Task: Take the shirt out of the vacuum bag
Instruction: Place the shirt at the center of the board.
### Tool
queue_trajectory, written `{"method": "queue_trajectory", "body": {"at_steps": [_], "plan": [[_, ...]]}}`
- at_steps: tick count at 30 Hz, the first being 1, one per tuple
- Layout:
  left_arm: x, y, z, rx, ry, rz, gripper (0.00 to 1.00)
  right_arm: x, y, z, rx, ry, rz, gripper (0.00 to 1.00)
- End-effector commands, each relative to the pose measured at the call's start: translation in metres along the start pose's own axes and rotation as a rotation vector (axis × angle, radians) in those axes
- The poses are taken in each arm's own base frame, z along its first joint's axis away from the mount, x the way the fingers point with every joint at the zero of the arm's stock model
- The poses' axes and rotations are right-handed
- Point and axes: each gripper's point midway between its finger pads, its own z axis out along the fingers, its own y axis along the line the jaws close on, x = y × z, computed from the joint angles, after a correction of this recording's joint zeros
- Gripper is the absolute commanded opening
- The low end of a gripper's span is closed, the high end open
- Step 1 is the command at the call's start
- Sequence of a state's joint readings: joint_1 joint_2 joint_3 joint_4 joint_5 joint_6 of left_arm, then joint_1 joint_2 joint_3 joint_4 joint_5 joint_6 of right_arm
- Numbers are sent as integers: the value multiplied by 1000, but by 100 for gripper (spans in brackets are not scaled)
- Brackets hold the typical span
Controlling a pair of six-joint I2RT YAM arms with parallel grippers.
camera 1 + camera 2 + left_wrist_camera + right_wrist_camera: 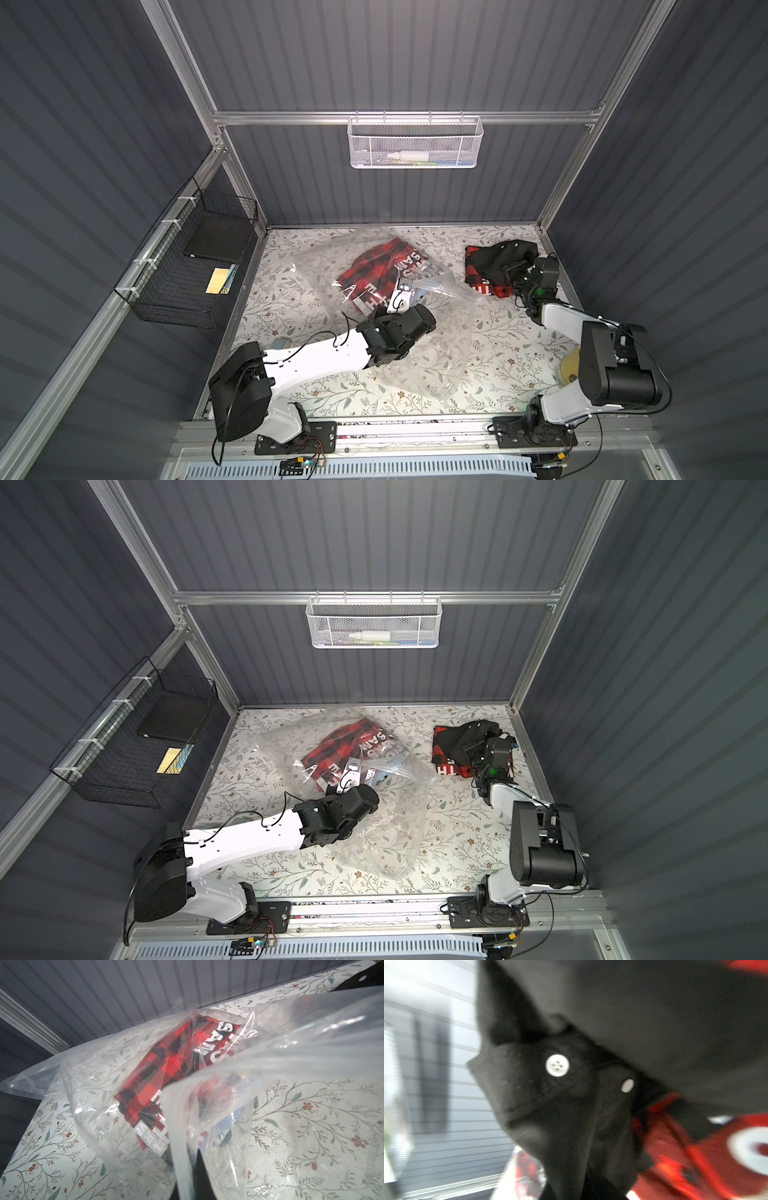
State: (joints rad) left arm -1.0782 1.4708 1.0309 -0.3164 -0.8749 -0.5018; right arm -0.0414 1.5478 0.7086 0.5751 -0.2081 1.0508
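Observation:
The vacuum bag [436,353] [390,837], clear and crinkly, lies mid-table with its mouth raised. A red-and-black plaid cloth [370,266] [162,1068] with white letters lies inside it. My left gripper [400,293] [351,771] is shut on the bag's zip edge [178,1126], which drapes over its jaws. At the back right, outside the bag, a black shirt [498,251] [571,1095] with white buttons rests on more red plaid cloth [478,276]. My right gripper [513,270] [473,752] is shut on the shirt's black fabric. Its fingertips are hidden by the cloth.
A white mesh basket [413,143] holding a bottle hangs on the back wall. A black wire basket [195,266] hangs on the left wall. A roll of tape [567,368] sits by the right arm's base. Grey walls close the floral table [291,291] on three sides.

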Motion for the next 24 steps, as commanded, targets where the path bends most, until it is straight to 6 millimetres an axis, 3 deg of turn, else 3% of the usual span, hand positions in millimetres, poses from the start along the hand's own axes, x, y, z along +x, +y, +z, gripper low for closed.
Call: {"method": "queue_trajectory", "body": {"at_steps": [1,6,12,19,21,24], "plan": [[-6,4,-2,-13,7,20,0,1,39,6,-174,51,110,0],[-7,7,-3,-18,4,27,0,5,64,5,-306,92,201,0],[-13,8,-5,-24,-7,37,0,-14,90,-10,-405,11,200,0],[-14,9,-5,-31,-11,50,0,-27,85,-13,-428,-52,210,0],[-13,9,-5,-35,-11,58,0,-20,82,-8,-444,-26,195,0],[-12,11,-5,-44,-10,64,0,-2,61,0,-417,10,195,0]]}}
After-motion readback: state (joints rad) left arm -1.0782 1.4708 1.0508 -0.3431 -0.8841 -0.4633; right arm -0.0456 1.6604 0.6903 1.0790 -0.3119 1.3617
